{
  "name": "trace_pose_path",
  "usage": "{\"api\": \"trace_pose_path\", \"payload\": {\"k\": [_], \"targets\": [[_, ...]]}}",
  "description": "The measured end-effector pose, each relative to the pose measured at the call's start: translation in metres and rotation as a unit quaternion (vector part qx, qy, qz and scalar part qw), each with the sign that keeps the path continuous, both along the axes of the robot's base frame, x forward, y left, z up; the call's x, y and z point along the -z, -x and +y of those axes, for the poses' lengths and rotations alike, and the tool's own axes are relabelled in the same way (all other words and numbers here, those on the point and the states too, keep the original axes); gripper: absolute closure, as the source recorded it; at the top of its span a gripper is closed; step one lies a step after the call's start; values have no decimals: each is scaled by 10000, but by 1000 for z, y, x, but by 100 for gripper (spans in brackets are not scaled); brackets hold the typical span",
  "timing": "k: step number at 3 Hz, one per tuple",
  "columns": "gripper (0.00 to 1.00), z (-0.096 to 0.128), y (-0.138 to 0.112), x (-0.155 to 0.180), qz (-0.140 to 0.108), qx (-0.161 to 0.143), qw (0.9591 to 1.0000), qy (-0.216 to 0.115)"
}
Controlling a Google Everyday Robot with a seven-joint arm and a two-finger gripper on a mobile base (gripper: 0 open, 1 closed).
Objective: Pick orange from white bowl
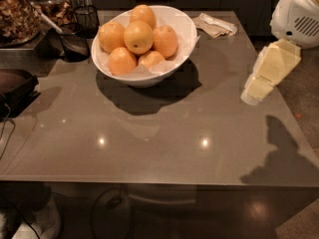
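Observation:
The white bowl (177, 26) stands at the back middle of the grey table and holds several oranges. The topmost orange (138, 36) sits in the centre of the pile, with others around it. My gripper (250, 94), cream-coloured, hangs over the table's right edge. It is well to the right of the bowl and somewhat nearer the front. It holds nothing that I can see. The white arm (299, 11) rises behind it at the top right.
The grey table (149, 148) has a crumpled napkin (215, 25) at the back right. A dark wire basket (75, 39) and jars stand at the back left. A dark object with a cable (15, 91) lies at the left edge. The gripper's shadow falls at the front right.

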State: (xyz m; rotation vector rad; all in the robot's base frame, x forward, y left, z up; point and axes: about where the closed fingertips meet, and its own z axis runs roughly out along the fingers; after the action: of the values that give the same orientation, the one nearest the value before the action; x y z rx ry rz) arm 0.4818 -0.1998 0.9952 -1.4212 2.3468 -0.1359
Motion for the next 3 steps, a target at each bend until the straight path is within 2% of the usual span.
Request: {"api": "trace_pose_path", "payload": {"k": [1,2,3], "targets": [[0,20,-28,-5,161,428,9987,-238],[0,23,-29,-9,114,486,9983,-296],[0,48,-43,-13,-76,593,9967,-554]]}}
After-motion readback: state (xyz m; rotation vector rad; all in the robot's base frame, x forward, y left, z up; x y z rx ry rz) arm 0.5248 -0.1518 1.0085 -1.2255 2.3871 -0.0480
